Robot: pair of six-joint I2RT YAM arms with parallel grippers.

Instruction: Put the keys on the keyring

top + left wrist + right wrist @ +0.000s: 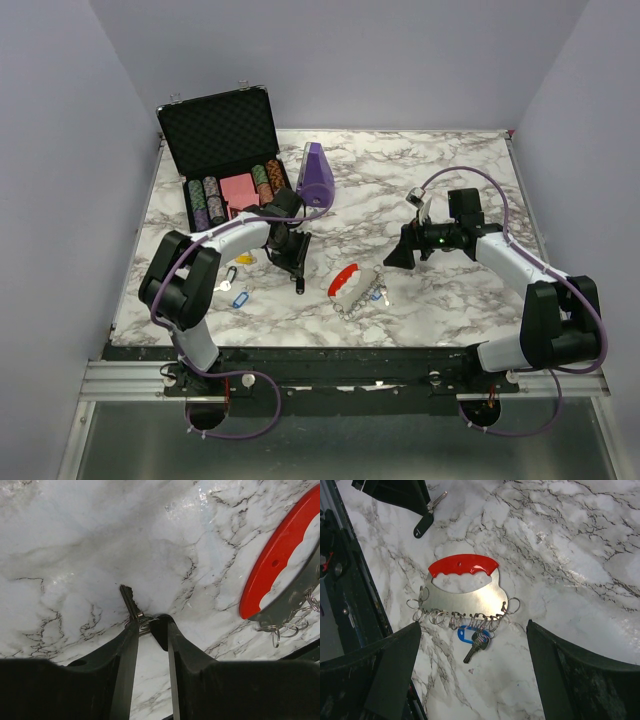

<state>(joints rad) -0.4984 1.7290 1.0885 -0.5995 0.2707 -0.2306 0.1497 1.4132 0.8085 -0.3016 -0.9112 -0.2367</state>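
Three plain lilac walls box in one table [420, 190] of white marble with grey veins. Its near edge is hidden by the black rail under the arm bases.

There are two arms. The left arm [215, 245] bends toward the middle, and the right arm [510, 260] reaches in from the right.

One black case [215, 125] stands open at the far left corner, its poker chips [205, 200] in stacks too small to count. One purple object [316, 175] beside it is hard to identify.

One keyring [465, 587] lies flat at mid-table between the two sets of fingers. It is a red arc on a silvery plate, with small wire rings along its lower edge that overlap too much to count. The left wrist view cuts it off.

I can find five keys:
- A blue-tagged key [474, 642] hangs on the keyring.
- The black key [130, 602] lies between the closing left fingers [125, 655], blade out, head mostly hidden.
- Three loose keys [240, 298] lie between that arm's elbow and fingers, blurred.

The right fingers [560, 665] stand wide, holding nothing, above the table just right of the keyring.
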